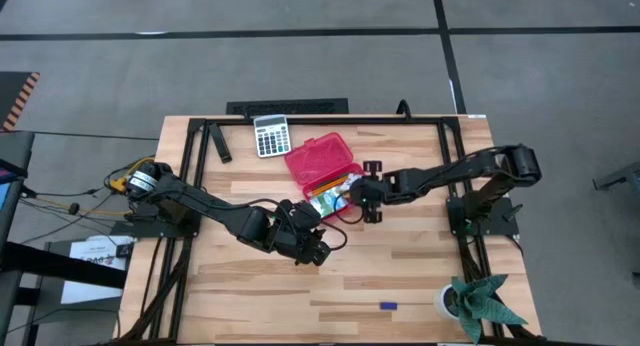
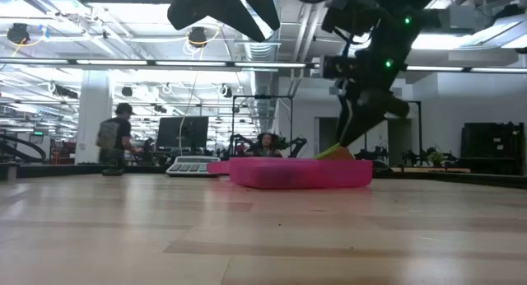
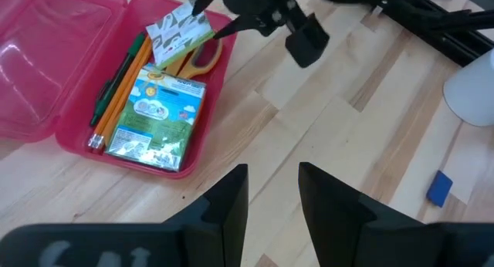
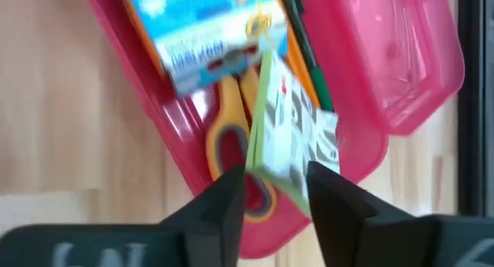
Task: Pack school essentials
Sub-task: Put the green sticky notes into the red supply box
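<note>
The red plastic hinged case (image 1: 322, 165) sits open near the worktop's far edge, right beside the grey calculator (image 1: 271, 136). From above you mostly just see arms over it, but the left wrist view shows what's inside: a printed packet with a blue-and-green cartoon front (image 3: 157, 115) lying flat, thin orange and green pencils (image 3: 117, 83) along the hinge side, and the yellow-handled scissors (image 3: 202, 58) tucked at 1 end.

The right gripper (image 4: 276, 191) hangs over that end of the case. Its right wrist view shows the fingers slightly apart with a second green-and-white printed packet (image 4: 294, 143) standing on edge between them, above the scissors. Whether they're pinching it, I can't tell.

The left gripper (image 3: 272, 191) waits just beside the case toward the near edge, fingers apart, nothing in them.

A tiny blue piece (image 1: 387, 306) lies alone by the near edge.

The low view adds a person (image 2: 113, 137) walking in the room behind.
</note>
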Robot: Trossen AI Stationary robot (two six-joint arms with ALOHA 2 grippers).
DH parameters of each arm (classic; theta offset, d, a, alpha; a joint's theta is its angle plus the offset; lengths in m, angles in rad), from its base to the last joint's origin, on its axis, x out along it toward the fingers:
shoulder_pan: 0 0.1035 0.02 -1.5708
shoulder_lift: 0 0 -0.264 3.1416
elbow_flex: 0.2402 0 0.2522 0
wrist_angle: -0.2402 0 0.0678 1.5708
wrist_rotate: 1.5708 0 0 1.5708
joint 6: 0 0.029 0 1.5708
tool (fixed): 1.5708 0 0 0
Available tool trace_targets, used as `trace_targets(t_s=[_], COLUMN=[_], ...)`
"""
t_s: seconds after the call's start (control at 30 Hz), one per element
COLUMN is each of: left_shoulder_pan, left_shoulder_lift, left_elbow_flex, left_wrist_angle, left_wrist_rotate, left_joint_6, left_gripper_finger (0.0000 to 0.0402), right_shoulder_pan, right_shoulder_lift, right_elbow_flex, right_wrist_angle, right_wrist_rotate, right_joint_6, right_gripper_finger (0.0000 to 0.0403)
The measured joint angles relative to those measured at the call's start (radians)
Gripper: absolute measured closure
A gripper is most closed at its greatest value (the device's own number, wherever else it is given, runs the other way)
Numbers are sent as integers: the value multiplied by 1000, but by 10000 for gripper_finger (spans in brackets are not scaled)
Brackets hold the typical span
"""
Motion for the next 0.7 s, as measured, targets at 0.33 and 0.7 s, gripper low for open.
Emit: trace_targets(t_s=[0.33, 0.7], left_shoulder_pan=[0, -13], left_shoulder_lift=[0, 0], left_elbow_flex=[0, 0], left_wrist_angle=[-3, -3], left_wrist_rotate=[13, -27], left_joint_6=[0, 12], left_gripper_finger=[292, 292], right_shoulder_pan=[12, -207], right_shoulder_lift=[-114, -243], right_elbow_flex=[74, -87], right_wrist_angle=[-129, -79], right_wrist_rotate=[-250, -199], right_joint_6=[43, 115], right_gripper_finger=[194, 216])
